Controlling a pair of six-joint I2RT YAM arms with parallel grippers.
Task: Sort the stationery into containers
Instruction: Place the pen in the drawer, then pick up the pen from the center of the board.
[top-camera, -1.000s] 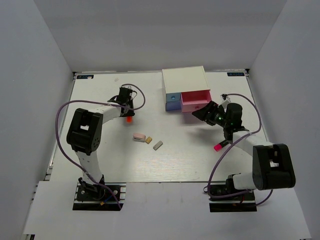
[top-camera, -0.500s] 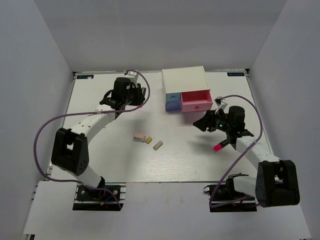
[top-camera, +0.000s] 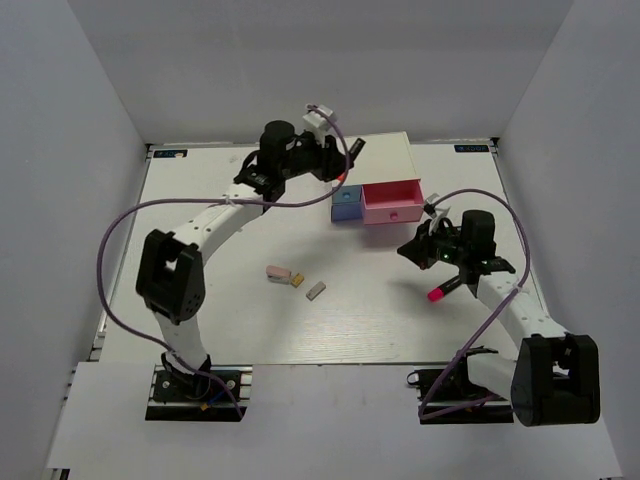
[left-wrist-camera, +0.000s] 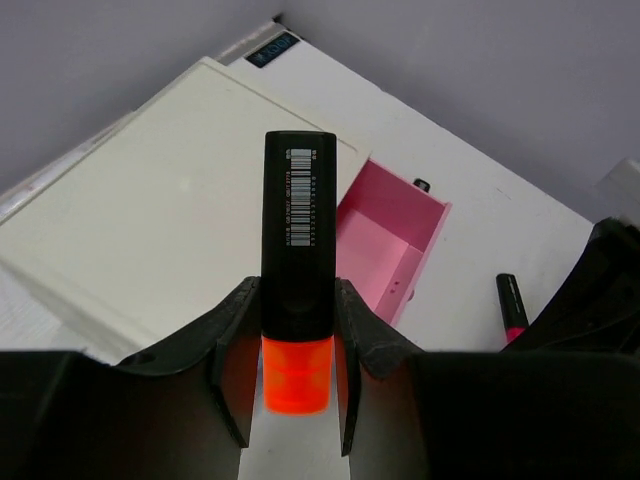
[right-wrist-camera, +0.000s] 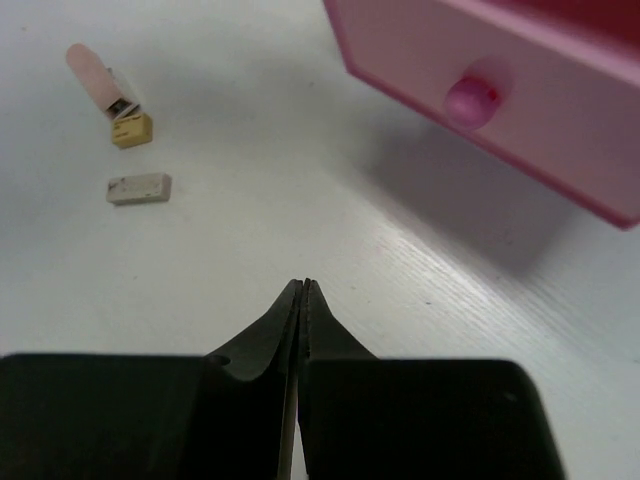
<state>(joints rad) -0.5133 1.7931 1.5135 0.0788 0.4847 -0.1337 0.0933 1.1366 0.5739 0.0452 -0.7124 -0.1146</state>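
My left gripper (left-wrist-camera: 297, 335) is shut on the orange-capped highlighter (left-wrist-camera: 298, 220), which hangs above the white cabinet (top-camera: 368, 154), just left of the open pink drawer (top-camera: 392, 203). In the top view that gripper (top-camera: 341, 166) is over the cabinet's front left part. The pink drawer (left-wrist-camera: 385, 245) looks empty; a blue drawer (top-camera: 346, 205) beside it is closed. My right gripper (right-wrist-camera: 303, 290) is shut on nothing, low over the table in front of the pink drawer's knob (right-wrist-camera: 470, 98). The pink-capped highlighter (top-camera: 437, 293) lies on the table near my right arm.
A pink stapler and two erasers, tan and grey, lie together at mid-table. White walls enclose the table on three sides. A purple cable (top-camera: 135, 225) loops from each arm.
My left arm has swung right from the table's left part to above the cabinet, carrying the orange-capped highlighter. My right gripper has backed away from the pink drawer and closed.
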